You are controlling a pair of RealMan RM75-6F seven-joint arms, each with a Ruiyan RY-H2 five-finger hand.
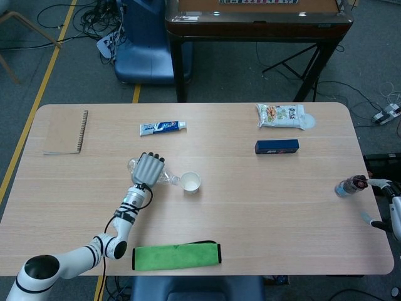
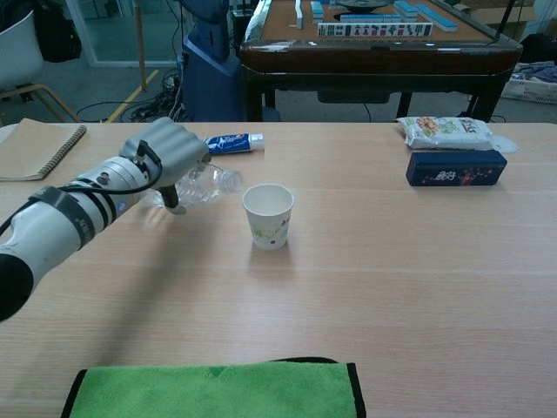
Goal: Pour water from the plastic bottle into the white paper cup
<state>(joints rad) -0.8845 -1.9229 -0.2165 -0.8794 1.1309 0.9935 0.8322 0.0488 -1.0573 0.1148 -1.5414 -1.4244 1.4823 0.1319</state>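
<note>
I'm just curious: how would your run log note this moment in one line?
left hand grips plastic bottle | neck tipped toward white paper cup | no water visible

your left hand point(image 1: 148, 168) grips the plastic bottle point(image 1: 164, 179) tipped sideways. its mouth points at three o'clock, just beside the white paper cup point(image 1: 191, 182).

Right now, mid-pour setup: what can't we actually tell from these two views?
- Water level in the plastic bottle: clear body, mostly covered by the left robot hand in both views.
- Bottle cap on or off: neck too small in both views.
- Any little clear water in the white paper cup: chest view is side-on, head view shows the inside looking empty but too small to rule it out.
- Right robot hand: cut off by the head view's right edge, absent from chest view; its state is unclear.
</note>
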